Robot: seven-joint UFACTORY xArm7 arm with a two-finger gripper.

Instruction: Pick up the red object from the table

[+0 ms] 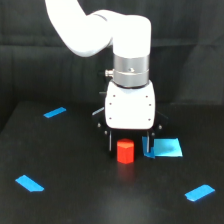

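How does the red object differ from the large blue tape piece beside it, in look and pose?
The red object is a raised block standing upright with visible height; the large blue tape piece lies flat. The red object is red-orange with faceted sides; the tape piece is bright blue and roughly rectangular. The red object sits between the fingers of the gripper; the tape piece lies outside them, toward the exterior view's right. Both rest on the black table.

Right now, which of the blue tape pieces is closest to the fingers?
The large squarish blue tape piece, just on the exterior view's right of the red object. The other three are slim strips lying far out toward the table's edges.
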